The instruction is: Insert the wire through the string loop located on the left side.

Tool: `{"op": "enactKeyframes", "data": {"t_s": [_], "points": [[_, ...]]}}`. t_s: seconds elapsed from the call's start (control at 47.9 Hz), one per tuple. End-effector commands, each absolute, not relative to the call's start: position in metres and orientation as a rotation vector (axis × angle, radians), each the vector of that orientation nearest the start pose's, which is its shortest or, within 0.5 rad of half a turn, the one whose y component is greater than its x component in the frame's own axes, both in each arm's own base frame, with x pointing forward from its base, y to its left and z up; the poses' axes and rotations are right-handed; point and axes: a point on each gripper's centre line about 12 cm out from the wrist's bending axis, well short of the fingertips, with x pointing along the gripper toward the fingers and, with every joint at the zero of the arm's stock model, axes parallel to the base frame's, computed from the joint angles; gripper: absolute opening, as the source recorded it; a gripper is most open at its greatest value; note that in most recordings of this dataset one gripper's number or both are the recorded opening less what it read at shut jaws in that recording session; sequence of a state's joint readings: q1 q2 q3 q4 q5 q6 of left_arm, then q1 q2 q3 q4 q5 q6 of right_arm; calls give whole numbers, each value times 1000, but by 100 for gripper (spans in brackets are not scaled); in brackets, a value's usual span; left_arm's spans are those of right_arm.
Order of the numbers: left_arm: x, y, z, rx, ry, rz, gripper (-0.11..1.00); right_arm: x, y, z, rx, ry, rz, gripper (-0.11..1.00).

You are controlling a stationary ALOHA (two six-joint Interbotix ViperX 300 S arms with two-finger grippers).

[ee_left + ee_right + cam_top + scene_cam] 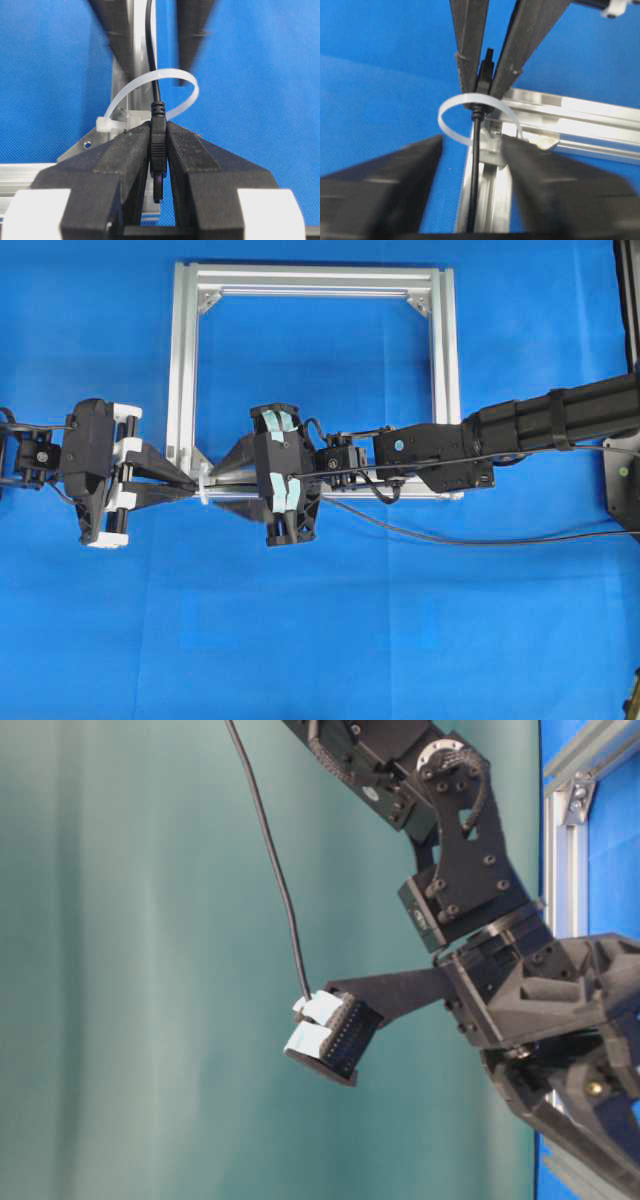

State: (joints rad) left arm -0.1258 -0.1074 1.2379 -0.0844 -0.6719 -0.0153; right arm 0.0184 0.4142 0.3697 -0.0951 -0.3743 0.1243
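Observation:
The white string loop [180, 75] stands out from the corner of the silver frame [186, 360]. The black wire [151, 55] runs through the loop, with its plug on the near side in the left wrist view. My left gripper [158, 127] is shut on the plug, right at the loop [204, 487]. My right gripper [472, 140] is open. Its fingers stand apart on either side of the wire [475, 170] without touching it. In the overhead view the left gripper [192, 487] and right gripper [215, 488] face each other tip to tip across the loop.
The frame's bottom rail [580, 125] runs right under the right arm [540, 425]. A thin black cable [480, 540] trails over the blue cloth toward the right edge. Blue cloth lies in front of and left of the frame.

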Motion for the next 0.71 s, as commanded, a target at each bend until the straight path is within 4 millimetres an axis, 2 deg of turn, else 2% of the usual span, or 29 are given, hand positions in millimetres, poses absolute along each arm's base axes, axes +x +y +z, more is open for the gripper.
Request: {"op": "enactKeyframes", "data": {"t_s": [0.0,0.063,0.125,0.209,0.376,0.48,0.689], "points": [[261,-27,112,-37,440,-57,8,497,15,138,41,369,48,65],[261,-27,113,-37,438,-58,8,496,15,139,41,369,48,83],[261,-27,112,-39,440,-56,8,493,15,139,41,374,48,92],[260,-27,111,-38,447,-56,8,487,15,139,41,380,48,88],[252,-26,110,-37,455,-58,8,474,14,148,41,377,48,90],[243,-25,112,-45,452,-58,8,467,14,155,41,369,48,90],[219,-33,117,-49,447,-101,8,460,14,154,55,380,42,90]]}}
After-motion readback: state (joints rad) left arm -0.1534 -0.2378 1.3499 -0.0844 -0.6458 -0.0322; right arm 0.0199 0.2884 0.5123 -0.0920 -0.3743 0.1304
